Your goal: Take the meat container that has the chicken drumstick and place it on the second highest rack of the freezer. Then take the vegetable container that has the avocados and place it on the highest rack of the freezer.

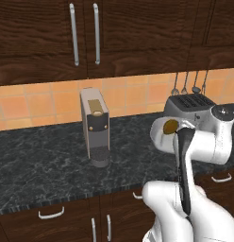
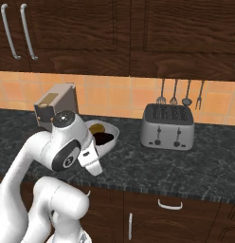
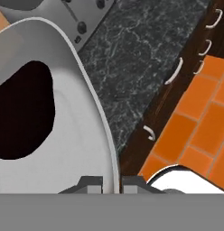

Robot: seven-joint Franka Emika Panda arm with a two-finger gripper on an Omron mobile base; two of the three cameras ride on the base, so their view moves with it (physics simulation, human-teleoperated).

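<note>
Hand [image 3: 111,184] is pinched shut on the rim of the bowl [image 3: 82,135], holding it up off the worktop [image 2: 195,166] w/ avocados [image 2: 101,136] inside: one near-black, one yellowish-brown. Bowl hangs in front of the toaster [image 2: 167,126], coffee machine [image 1: 95,126] to its left by the backsplash.

Even, shadowless rendered light, bright enough throughout; edges sharp, no glare, blur or lens distortion.
</note>
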